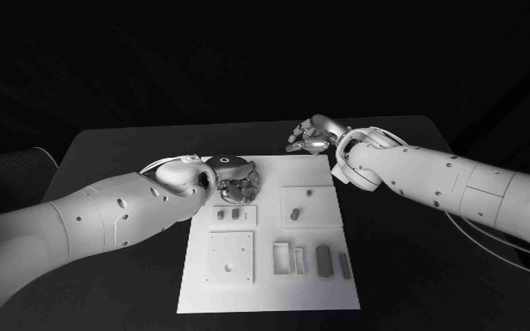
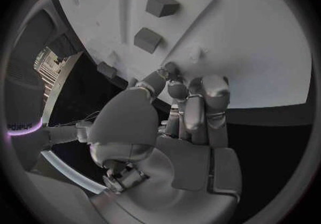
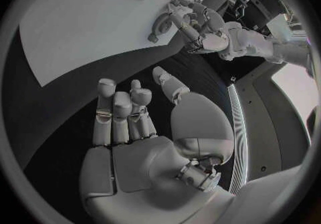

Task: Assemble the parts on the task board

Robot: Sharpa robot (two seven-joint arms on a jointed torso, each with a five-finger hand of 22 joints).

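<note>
While the head view looked down on the black table, the white task board lay in the middle, with small grey parts lying in a row near its front edge and others on raised square plates. The left hand hung over the board's far left corner, fingers curled downward just beyond two small parts; whether they pinched anything I could not tell. The right hand hovered off the board's far right corner, fingers loosely apart and holding nothing.

From the left wrist view, the left hand had its fingers pressed close together, tips at the board's edge, a tiny peg-like part just past the fingertips and two blocks farther beyond.

From the right wrist view, the right hand showed fingers upright and slightly apart, empty, over bare table, the board lying well beyond them
</note>
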